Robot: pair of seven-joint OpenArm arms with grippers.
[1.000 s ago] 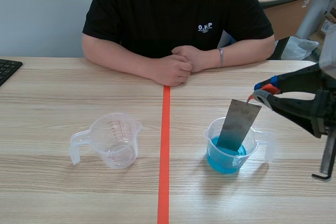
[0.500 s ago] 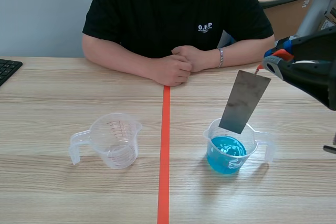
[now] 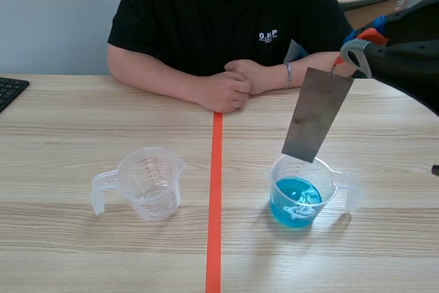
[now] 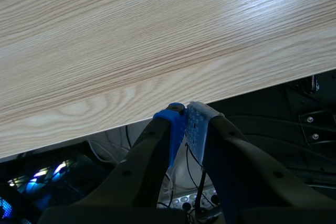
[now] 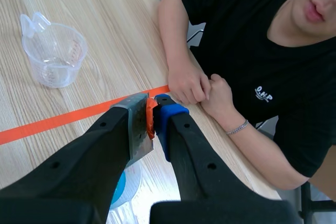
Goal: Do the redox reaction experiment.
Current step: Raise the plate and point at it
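A grey metal sheet [image 3: 316, 114] hangs tilted above a clear measuring cup [image 3: 306, 191] that holds blue liquid [image 3: 295, 201]; its lower edge is just over the cup's rim. My right gripper [image 3: 350, 53] is shut on the sheet's top corner, where an orange tab shows. In the right wrist view the sheet [image 5: 138, 127] is pinched in my right gripper [image 5: 153, 111], with the blue liquid [image 5: 119, 189] below. An empty clear measuring cup [image 3: 145, 183] stands left of the tape line and appears ahead in the right wrist view as the empty cup [image 5: 53, 53]. My left gripper [image 4: 185, 113] is shut on nothing, over the table's near edge.
A person in a black shirt sits across the table, hands [image 3: 236, 81] clasped on the far edge near the orange tape line [image 3: 215, 197]. A black keyboard [image 3: 9, 90] lies at the far left. Cables and equipment lie below the table edge [image 4: 220, 95].
My right gripper has risen, lifting the metal sheet out of the blue liquid to above the cup's rim. The liquid now ripples. The left arm has not visibly moved.
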